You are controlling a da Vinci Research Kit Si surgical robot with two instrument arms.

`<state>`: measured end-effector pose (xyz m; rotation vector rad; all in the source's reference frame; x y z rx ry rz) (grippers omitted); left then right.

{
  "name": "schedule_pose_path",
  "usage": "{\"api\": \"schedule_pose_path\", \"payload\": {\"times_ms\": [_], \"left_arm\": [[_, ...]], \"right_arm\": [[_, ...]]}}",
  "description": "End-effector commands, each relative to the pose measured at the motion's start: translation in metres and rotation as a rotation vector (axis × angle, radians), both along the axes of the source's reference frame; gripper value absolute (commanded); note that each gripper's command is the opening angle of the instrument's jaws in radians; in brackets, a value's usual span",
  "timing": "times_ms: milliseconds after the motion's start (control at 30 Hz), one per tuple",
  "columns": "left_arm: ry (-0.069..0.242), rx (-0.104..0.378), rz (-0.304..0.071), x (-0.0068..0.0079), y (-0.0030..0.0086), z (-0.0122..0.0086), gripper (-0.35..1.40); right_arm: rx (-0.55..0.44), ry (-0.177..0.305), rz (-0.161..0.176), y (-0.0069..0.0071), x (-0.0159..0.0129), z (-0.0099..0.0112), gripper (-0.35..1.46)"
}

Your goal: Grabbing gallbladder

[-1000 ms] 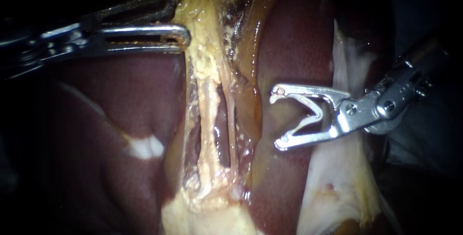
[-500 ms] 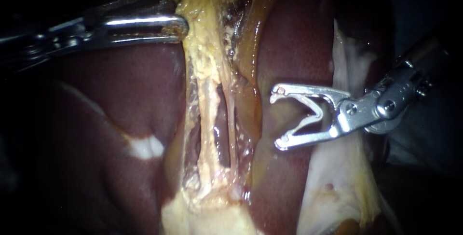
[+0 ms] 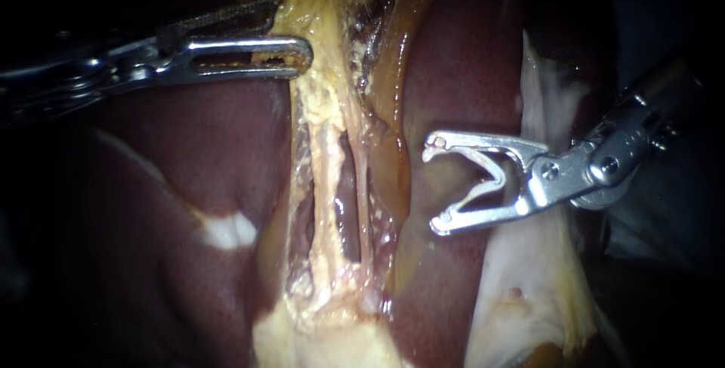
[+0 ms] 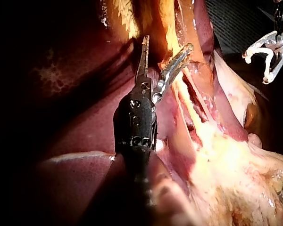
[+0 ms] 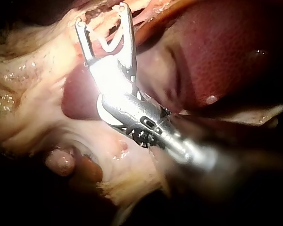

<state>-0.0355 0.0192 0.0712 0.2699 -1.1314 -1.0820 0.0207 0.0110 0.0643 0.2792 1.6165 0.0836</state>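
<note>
Endoscope view puts the left instrument (image 3: 292,29) at the far left with its jaws spread. Its bright lower jaw touches the edge of the yellowish band I take for the gallbladder (image 3: 325,43), which runs up the middle over the dark liver (image 3: 189,156). Nothing is pinched yet. Closing from here could catch only a thin fringe, which might tear or slip under pull. Reaching too deep could nip the liver behind. The right instrument (image 3: 433,185) hangs to the right over the liver, jaws spread and holding a pale V-shaped clip; a drift left could scrape the thin tubes (image 3: 326,179).
</note>
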Motion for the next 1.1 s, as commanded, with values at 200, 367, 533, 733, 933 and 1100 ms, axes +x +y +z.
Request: {"api": "schedule_pose_path", "payload": {"times_ms": [200, 367, 533, 733, 933, 1100], "left_arm": [[-0.003, 0.018, -0.003, -0.0006, 0.0002, 0.0001, 0.47], [-0.009, 0.027, 0.003, -0.0005, 0.0004, 0.0003, 0.10], [-0.028, 0.038, 0.041, 0.0005, 0.0005, 0.0007, -0.35], [-0.028, 0.071, 0.043, 0.0017, 0.0006, 0.0010, -0.35], [-0.033, 0.082, 0.040, 0.0015, 0.0005, 0.0008, -0.35], [-0.035, 0.087, 0.037, 0.0015, 0.0006, 0.0007, -0.35]], "right_arm": [[0.000, 0.000, 0.000, 0.0000, 0.0000, 0.0000, 0.60], [0.000, 0.000, 0.000, 0.0000, 0.0000, 0.0000, 0.60], [0.000, 0.000, 0.000, 0.0000, 0.0000, 0.0000, 0.60], [0.000, 0.000, 0.000, 0.0000, 0.0000, 0.0000, 0.60], [0.000, 0.000, 0.000, 0.0000, 0.0000, 0.0000, 0.60], [0.000, -0.001, 0.000, 0.0000, 0.0000, 0.0002, 0.60]]}}
